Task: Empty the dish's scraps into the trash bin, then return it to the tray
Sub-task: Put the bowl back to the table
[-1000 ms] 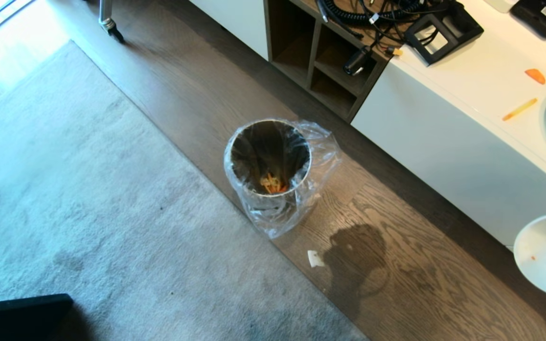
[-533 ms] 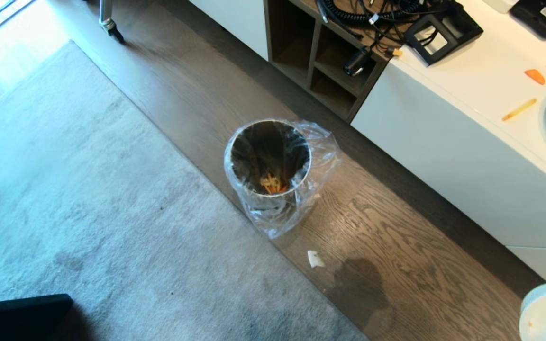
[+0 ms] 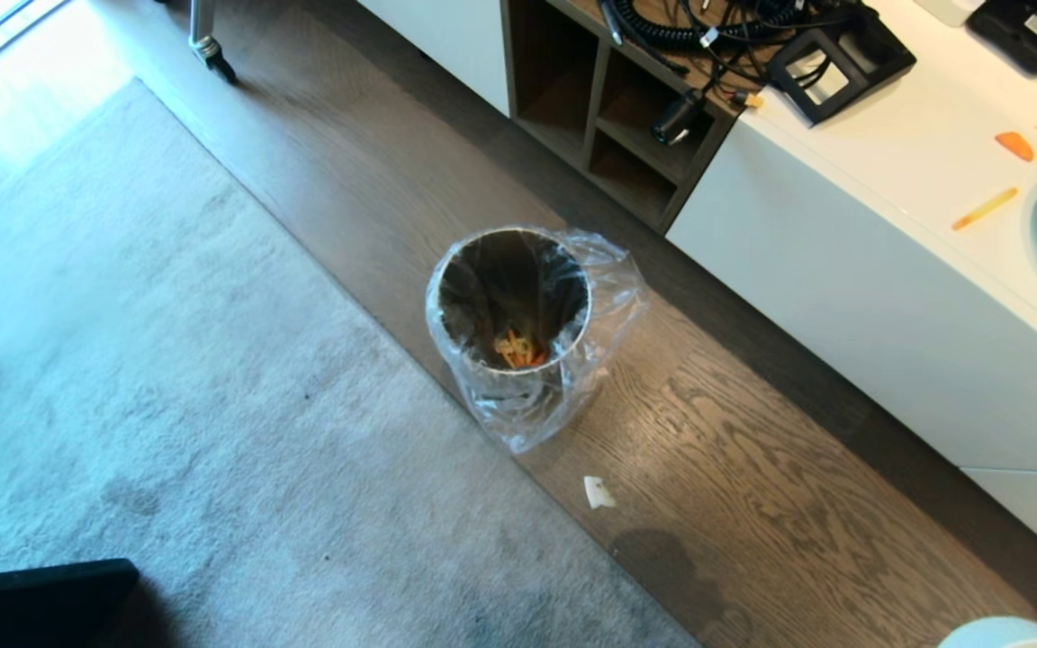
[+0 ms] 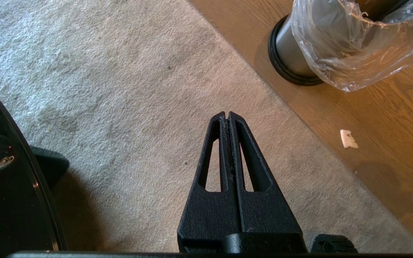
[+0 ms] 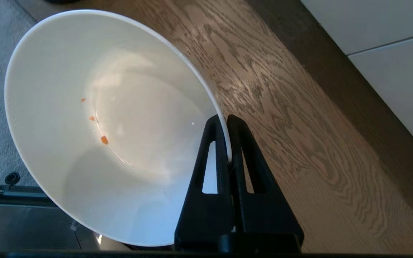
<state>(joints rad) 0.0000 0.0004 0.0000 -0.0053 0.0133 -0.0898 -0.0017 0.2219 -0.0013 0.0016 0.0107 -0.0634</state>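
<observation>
The right gripper pinches the rim of the dish, one finger inside the wall and one outside, so the white bowl hangs tilted off to one side over the wood floor. The scraps lie at the bottom of the trash bin, well apart from it. The tray is nowhere in sight, so I cannot tell which way the return lies. The head view catches only a sliver of rim; the right wrist view shows a few orange specks clinging inside. The left gripper hangs over the carpet, fingers pressed together on nothing.
</observation>
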